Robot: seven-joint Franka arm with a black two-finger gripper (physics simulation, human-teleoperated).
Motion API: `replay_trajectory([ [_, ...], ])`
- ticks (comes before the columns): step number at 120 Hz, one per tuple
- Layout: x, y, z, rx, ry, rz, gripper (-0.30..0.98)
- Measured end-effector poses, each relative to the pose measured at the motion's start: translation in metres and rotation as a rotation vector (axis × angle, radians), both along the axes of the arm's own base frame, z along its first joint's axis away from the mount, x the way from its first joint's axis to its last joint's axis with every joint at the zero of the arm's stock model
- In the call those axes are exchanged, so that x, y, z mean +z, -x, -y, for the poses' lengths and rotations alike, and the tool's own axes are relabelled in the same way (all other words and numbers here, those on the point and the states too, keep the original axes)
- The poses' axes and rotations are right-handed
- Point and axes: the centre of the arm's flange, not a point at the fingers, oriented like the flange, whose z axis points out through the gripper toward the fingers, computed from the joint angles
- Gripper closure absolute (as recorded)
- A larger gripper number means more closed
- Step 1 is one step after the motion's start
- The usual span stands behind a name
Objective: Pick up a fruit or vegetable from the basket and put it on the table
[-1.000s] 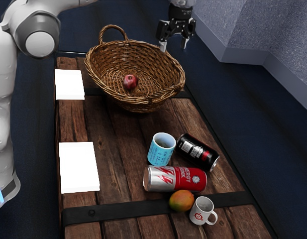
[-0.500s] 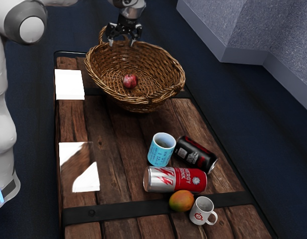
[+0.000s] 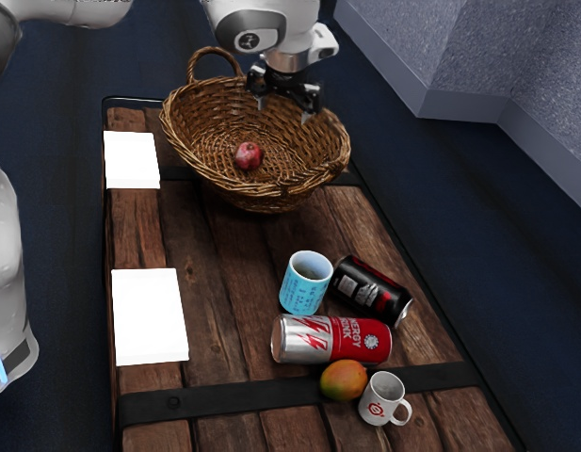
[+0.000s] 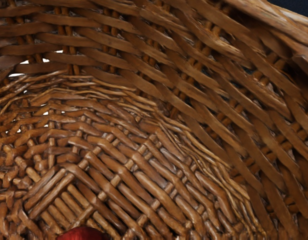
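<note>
– where's the red fruit [image 3: 250, 155]?

– inside the wicker basket [image 3: 262, 200], down on its woven floor. apple or pomegranate, i can't tell which.

– and the gripper [image 3: 284, 111]?

– above the basket's mouth, with its two jaws spread and nothing pinched between them.

– how do you think the fruit will handle?

– fairly light, i'd guess, and firm, so it should bear a steady squeeze. the skin looks smooth, though, and a round side could slip or roll if only the tips catch it high up. too hard a pinch might bruise it.

– so where would you take hold?

– across its widest part, one finger down each side, centred, keeping the knuckles off the basket's sloping wall. then straight up past the rim, and a gentle release on the wooden table [image 3: 215, 282] beside the basket, so it doesn't roll away.
</note>
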Motion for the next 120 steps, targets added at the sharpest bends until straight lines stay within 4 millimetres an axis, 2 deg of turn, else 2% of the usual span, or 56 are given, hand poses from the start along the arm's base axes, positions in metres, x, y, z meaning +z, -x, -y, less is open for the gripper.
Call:
replay_trajectory([
  [8, -0.014, 0.027, 0.005, -0.007, -0.006, -0.016, 0.00],
  [14, -0.022, 0.036, -0.001, 0.001, -0.008, -0.022, 0.00],
  [26, -0.047, 0.032, -0.023, 0.021, 0.003, -0.046, 0.00],
  [35, -0.056, 0.027, -0.030, 0.014, 0.010, -0.049, 0.00],
  [44, -0.057, 0.025, -0.027, -0.004, 0.014, -0.038, 0.00],
  [58, -0.066, 0.045, -0.018, -0.012, 0.046, -0.033, 0.00],
  [72, -0.076, 0.057, -0.024, 0.007, 0.077, -0.035, 0.00],
  [97, -0.087, 0.055, -0.031, 0.007, 0.094, -0.039, 0.00],
  [120, -0.096, 0.053, -0.029, -0.012, 0.092, -0.034, 0.00],
])
